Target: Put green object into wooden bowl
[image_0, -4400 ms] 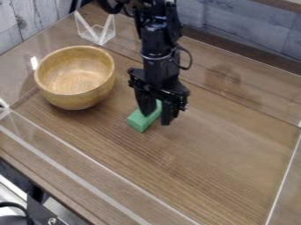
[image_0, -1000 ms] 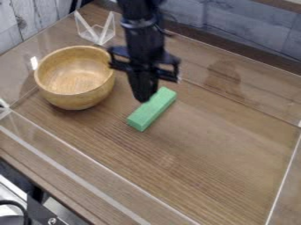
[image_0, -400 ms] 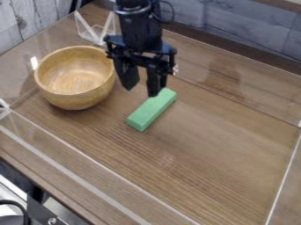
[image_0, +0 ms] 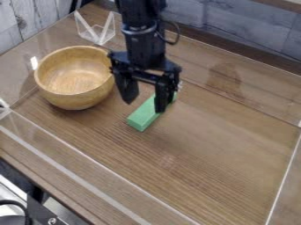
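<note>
Straddling the green block [image_0: 144, 115] with its jaws spread wide and pointing straight down, the gripper [image_0: 147, 97] holds nothing, apparently poised for a grasp, while the block lies flat on the wooden table [image_0: 223, 149] just beside the empty wooden bowl [image_0: 74, 77].

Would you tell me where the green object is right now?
The green object lies on the table, right of the wooden bowl, between the open tool's fingers.

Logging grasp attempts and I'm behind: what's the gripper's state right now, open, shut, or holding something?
Gripper: open, fingers spread over the far end of the green block, which lies on the table; nothing held.
</note>
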You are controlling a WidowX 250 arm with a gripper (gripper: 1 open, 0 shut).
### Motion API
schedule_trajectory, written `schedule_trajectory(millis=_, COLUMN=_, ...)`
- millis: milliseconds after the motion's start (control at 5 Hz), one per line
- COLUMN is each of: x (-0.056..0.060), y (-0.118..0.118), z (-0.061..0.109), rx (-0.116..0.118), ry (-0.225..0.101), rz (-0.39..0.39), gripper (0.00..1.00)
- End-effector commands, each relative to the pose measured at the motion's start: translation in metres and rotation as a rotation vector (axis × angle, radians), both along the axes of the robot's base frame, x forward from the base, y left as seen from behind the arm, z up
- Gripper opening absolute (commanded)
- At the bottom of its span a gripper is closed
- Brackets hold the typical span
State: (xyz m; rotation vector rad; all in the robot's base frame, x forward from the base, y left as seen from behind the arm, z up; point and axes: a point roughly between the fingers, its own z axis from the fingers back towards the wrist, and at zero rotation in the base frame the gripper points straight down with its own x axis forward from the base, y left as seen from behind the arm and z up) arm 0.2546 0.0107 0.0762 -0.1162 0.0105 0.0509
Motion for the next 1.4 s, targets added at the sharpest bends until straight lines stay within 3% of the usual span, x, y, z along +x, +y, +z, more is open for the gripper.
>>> schedule_trajectory(millis=0, x=0.003, y=-0.002, z=-0.003, rx=0.016, ry=-0.024, rz=0.023, gripper=1.00)
schedule_trajectory(millis=400, x=0.008, y=-0.001, z=-0.018, rx=0.029, ry=-0.006, rz=0.024, gripper=1.00)
schedule_trajectory(millis=600, x=0.004, y=-0.015, z=-0.022, rx=0.033, ry=0.001, rz=0.071, gripper=0.00)
schedule_trajectory(millis=1000, x=-0.007, y=-0.036, z=0.002, rx=0.025, ry=-0.001, rz=0.157, gripper=0.00)
schedule_trajectory(millis=1200, x=-0.008, y=-0.014, z=0.020, rx=0.021, ry=-0.006, rz=0.121, gripper=0.00)
